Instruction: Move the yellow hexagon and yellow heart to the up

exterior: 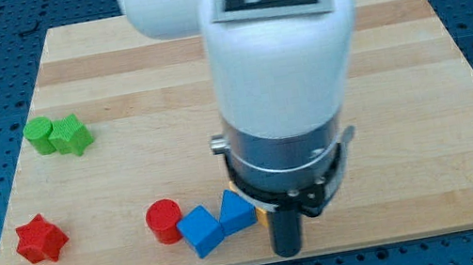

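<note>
The arm's big white body fills the middle of the frame, and its dark rod comes down near the bottom edge of the desk (451, 41). My tip (289, 252) sits low in the centre of the frame, just right of a blue triangle-like block (237, 211) and a blue cube (200, 231), which touch each other. There are no fingers here to be wide or narrow; the rod is a plain pusher.

Of the task's things, only a sliver of yellow (258, 215) shows, between the blue triangle-like block and the rod (too small to tell hexagon from heart). The rest of the yellow pair is hidden behind the arm, so I cannot say how they lie. My guess is that the tip stands below them on purpose, so a push sends them toward the top of the frame.

A red cylinder (164, 222) sits just left of the blue cube, a red star (41, 238) lies lower left, and a green cylinder (40, 135) touches a green star-like block (70, 136) at upper left. The bottom edge is close, while the desk above looks open as far as the arm lets me see.
</note>
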